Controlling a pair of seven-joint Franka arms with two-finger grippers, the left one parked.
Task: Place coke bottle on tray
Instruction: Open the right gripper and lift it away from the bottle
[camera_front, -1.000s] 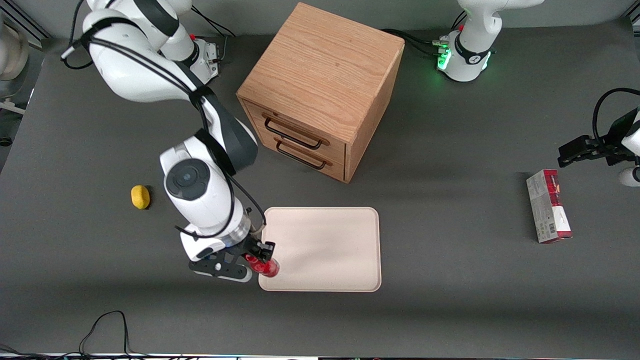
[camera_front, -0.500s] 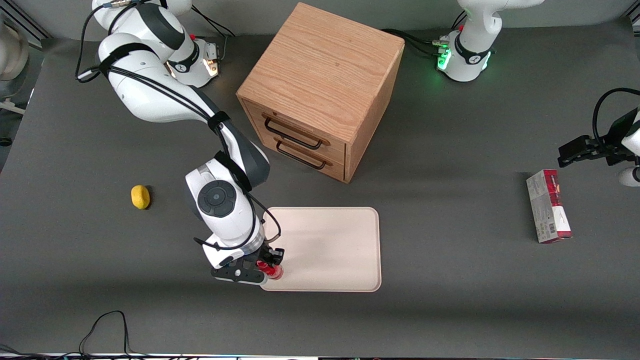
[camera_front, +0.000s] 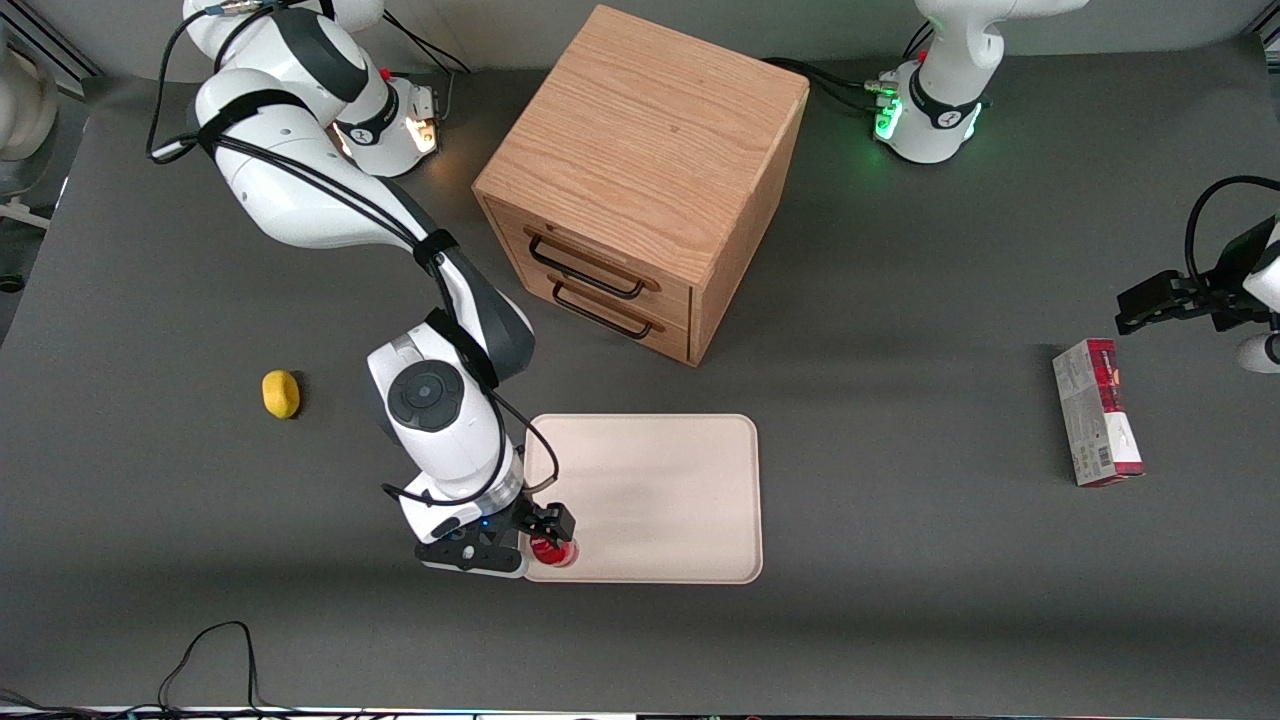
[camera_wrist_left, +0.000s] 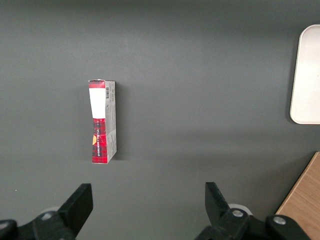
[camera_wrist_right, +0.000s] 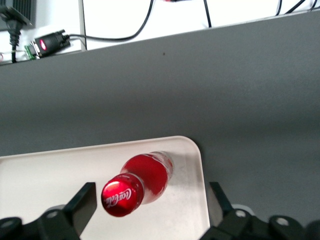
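Note:
The coke bottle (camera_front: 553, 551), small, shiny red with a red cap, stands on the cream-beige tray (camera_front: 650, 490). It is at the tray's corner nearest the front camera, toward the working arm's end. My right gripper (camera_front: 547, 540) is over that corner, straddling the bottle. In the right wrist view the bottle's cap (camera_wrist_right: 120, 196) and red body (camera_wrist_right: 149, 176) sit between the gripper's (camera_wrist_right: 151, 196) two black fingers (camera_wrist_right: 84, 201). The jaws are spread wide, with a gap on both sides of the bottle. The tray's rim (camera_wrist_right: 199, 165) curves close beside the bottle.
A wooden drawer cabinet (camera_front: 640, 180) stands farther from the front camera than the tray. A yellow lemon-like object (camera_front: 281, 394) lies toward the working arm's end. A red-and-grey carton box (camera_front: 1097, 411) lies toward the parked arm's end and also shows in the left wrist view (camera_wrist_left: 102, 121).
My gripper moved down over the tray's near corner, carrying the bottle. The bottle went from tilted to standing on the tray.

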